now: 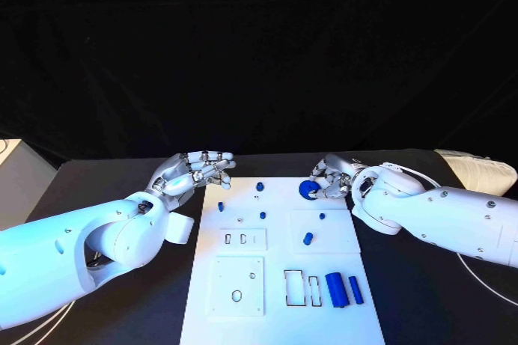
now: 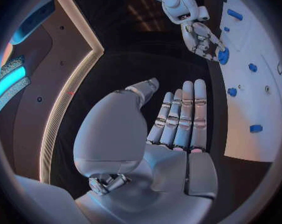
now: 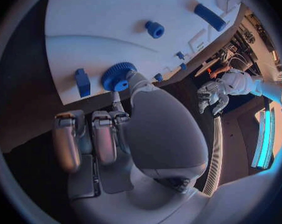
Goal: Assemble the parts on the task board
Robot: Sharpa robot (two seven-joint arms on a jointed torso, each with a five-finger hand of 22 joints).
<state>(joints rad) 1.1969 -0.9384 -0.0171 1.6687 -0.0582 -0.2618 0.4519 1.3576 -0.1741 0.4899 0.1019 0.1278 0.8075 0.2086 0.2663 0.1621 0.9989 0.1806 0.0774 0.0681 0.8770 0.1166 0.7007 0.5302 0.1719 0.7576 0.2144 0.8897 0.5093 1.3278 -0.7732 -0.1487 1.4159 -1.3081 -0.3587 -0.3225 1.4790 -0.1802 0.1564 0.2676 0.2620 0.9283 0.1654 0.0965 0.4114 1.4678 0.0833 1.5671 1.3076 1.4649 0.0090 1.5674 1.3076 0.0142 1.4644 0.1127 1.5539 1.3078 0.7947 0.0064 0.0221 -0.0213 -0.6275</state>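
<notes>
Holding blue gear (image 1: 309, 189), right hand (image 1: 332, 176), task board (image 1: 281, 300)

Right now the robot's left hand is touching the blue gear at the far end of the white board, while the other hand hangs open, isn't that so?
Not quite: the right hand is at the blue gear, as the head view shows, and the right wrist view has its thumb against the gear. The left hand is the open one, holding nothing beside the far end of the white board.

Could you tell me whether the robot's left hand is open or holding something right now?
Open. The left hand holds nothing: in its wrist view the fingers lie straight and empty, and in the head view it hovers beside the task board.
</notes>
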